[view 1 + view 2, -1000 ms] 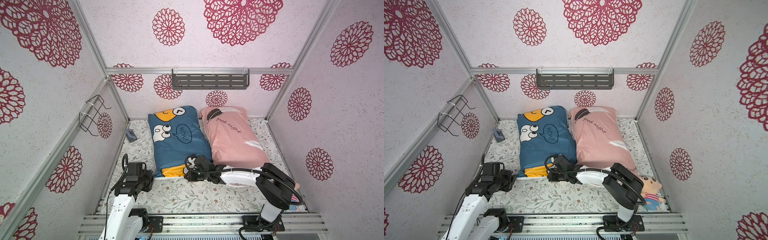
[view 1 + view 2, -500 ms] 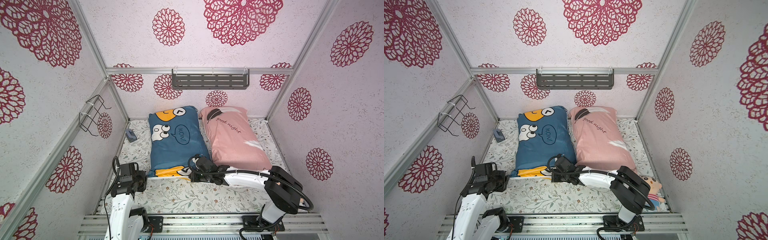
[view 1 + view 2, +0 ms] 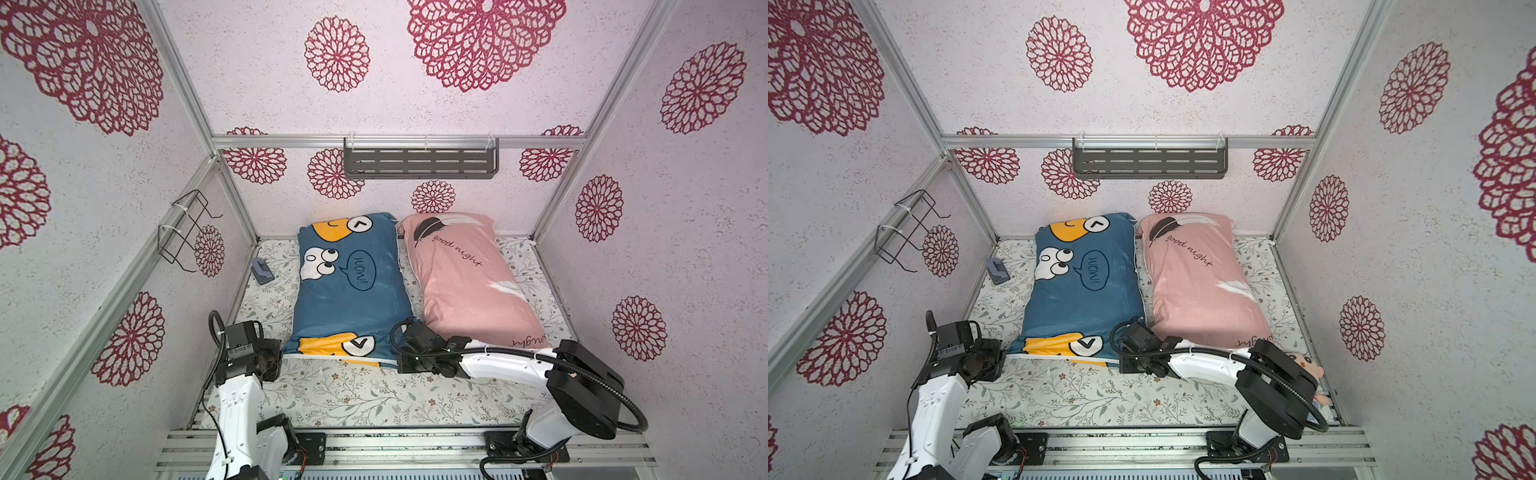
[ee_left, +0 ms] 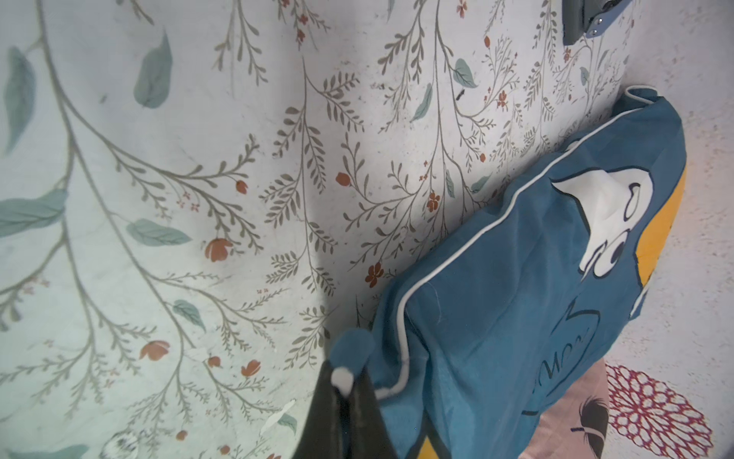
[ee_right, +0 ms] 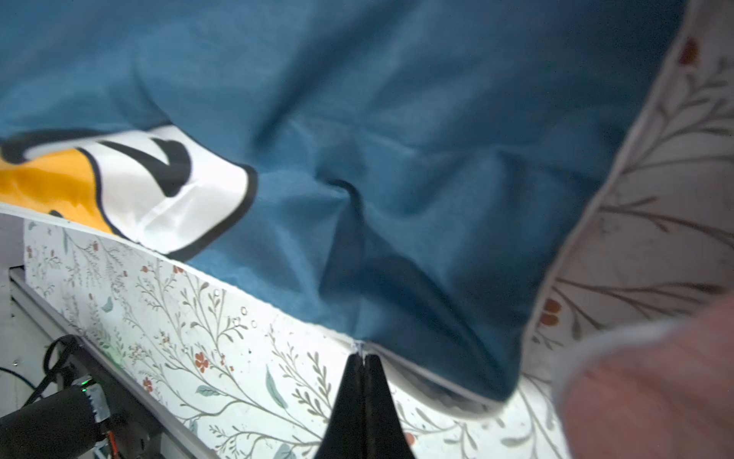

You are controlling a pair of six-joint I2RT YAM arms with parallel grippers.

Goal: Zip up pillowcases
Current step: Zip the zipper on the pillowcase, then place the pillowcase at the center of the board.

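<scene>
The white left arm point(image 3: 239, 399) reaches forward, its black left hand point(image 4: 343, 383) pinched shut on a corner of the blue cartoon-print fabric pillowcase point(image 4: 496, 278). The white right arm point(image 3: 503, 365) stretches low and sideways, its black right hand point(image 5: 363, 357) closed on the same pillowcase's seam.

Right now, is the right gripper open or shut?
Shut. In the right wrist view the right gripper has its jaws pressed together, pinching the edge of the blue pillowcase; whether it has the zipper pull, cannot tell.

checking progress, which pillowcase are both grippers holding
The blue cartoon pillowcase: the left gripper pinches its near corner, the right gripper its near edge. Neither holds the pink pillowcase.
</scene>
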